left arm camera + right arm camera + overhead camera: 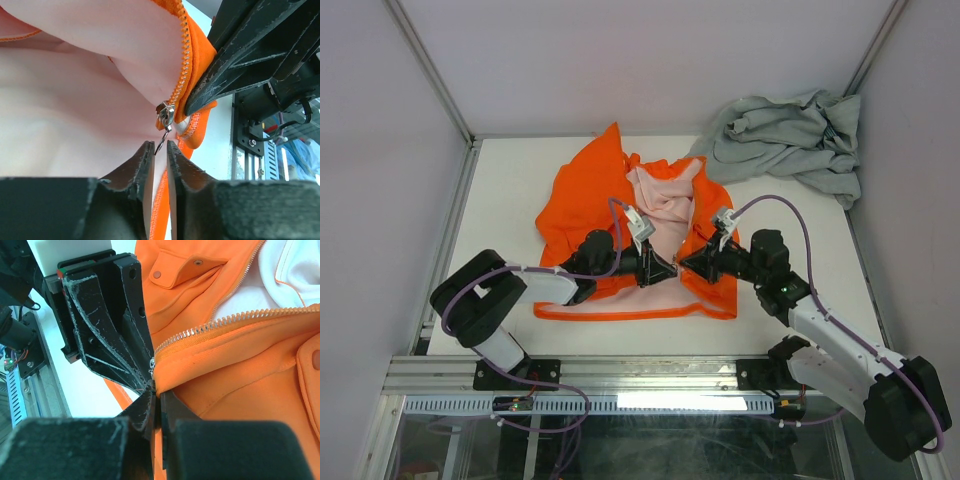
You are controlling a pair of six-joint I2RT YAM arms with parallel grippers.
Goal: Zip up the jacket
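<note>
The orange jacket lies open on the table, its pale lining facing up. Both grippers meet at its lower front. My right gripper is shut on the orange edge just below the zipper's bottom end. In the left wrist view the silver slider hangs on the zipper teeth, with its thin pull dangling. My left gripper has its jaws a narrow gap apart. The pull's tip lies between the fingertips, touching the left one only.
A crumpled light grey garment lies at the back right corner. White walls enclose the white table on three sides. The metal rail with both arm bases runs along the near edge.
</note>
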